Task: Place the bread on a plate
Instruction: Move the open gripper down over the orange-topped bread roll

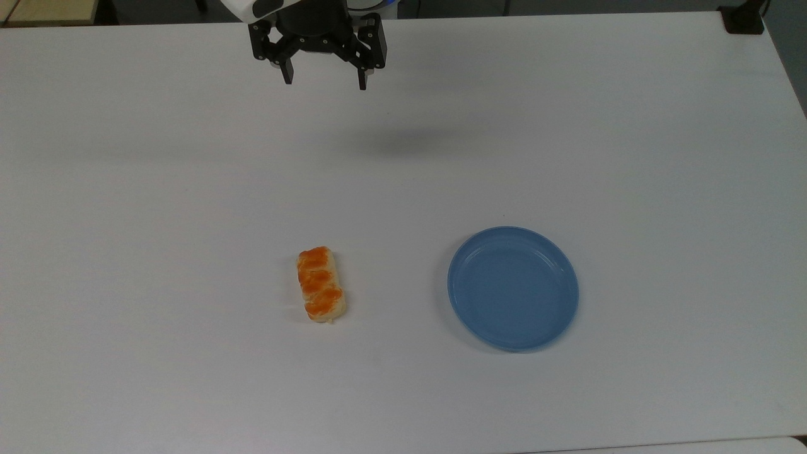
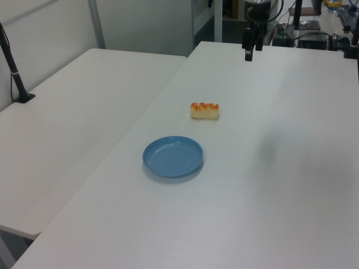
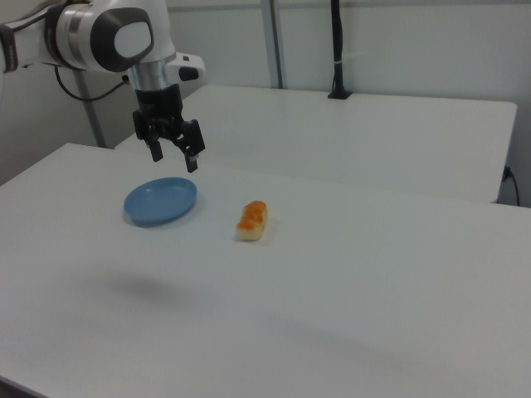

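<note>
The bread (image 1: 321,284), an oblong bun with an orange-brown lumpy top and pale sides, lies on the white table (image 1: 157,189); it also appears as the bread (image 2: 205,110) and the bread (image 3: 252,220). To the top view's right of it rests the round light-blue plate (image 1: 512,287), with nothing on it, seen too as the plate (image 2: 173,156) and the plate (image 3: 161,200). My gripper (image 1: 325,81) hangs high above the table near its far edge in the top view, well away from both. It is open and holds nothing. The same gripper (image 3: 175,156) (image 2: 248,56) points down.
A second white table (image 2: 73,123) stands beside this one across a narrow gap. A black post base (image 1: 744,19) sits at the top view's far right corner. Cables and equipment (image 2: 314,33) lie beyond the table's far end in the left view.
</note>
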